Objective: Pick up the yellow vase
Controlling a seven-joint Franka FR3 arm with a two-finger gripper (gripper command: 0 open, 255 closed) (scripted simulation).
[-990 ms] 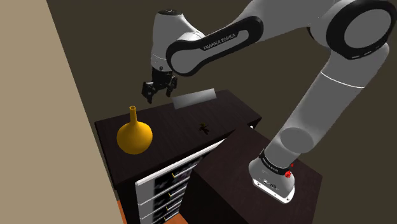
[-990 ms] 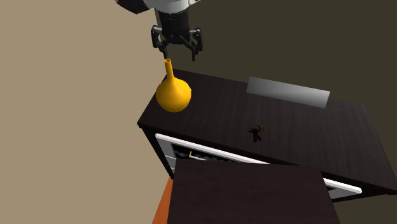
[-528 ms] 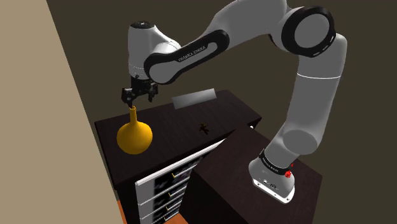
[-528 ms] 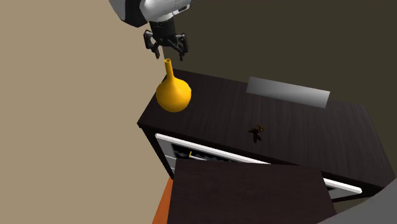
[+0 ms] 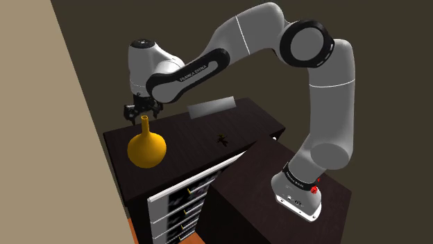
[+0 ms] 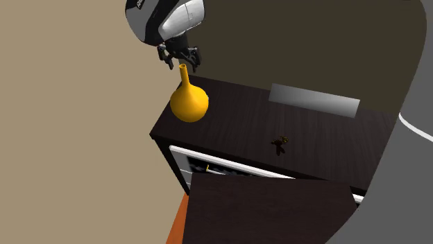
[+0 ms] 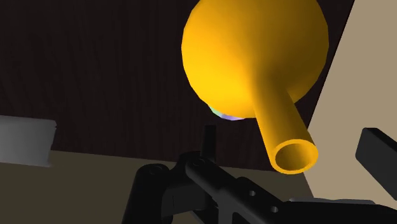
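Nearest in the shoulder view: dark box stand (image 5: 250, 190) at lower right, with the white arm's base (image 5: 300, 190) on it, pressed up against the front of a dark dresser (image 5: 201, 135). White drawer fronts (image 5: 177, 208) just below the dresser's front edge, and a strip of orange floor (image 6: 177, 225) at its foot.

Further in, on the dresser top: a small dark figurine (image 5: 223, 139) about mid-surface, well apart from everything else. Bare dark top on every side of it, broad and unobstructed toward the tan-wall end.

Beyond that, close to the edge of the top on the tan-wall side: the yellow vase (image 5: 146, 147), upright, round-bellied, with its thin neck pointing straight up. Little margin between its belly and that edge; free surface on its other side, toward the figurine.

Directly over the vase mouth: the black gripper (image 5: 141, 113), pointing down and spread open, one finger (image 7: 378, 150) on either side of the neck's rim, neither touching it, nothing held.

Farthest back: a flat grey slab (image 5: 211, 109) lying along the rear edge of the top, well apart from the vase. Tan wall (image 5: 41, 138) close beside the dresser's end, darker wall (image 6: 312, 41) behind.
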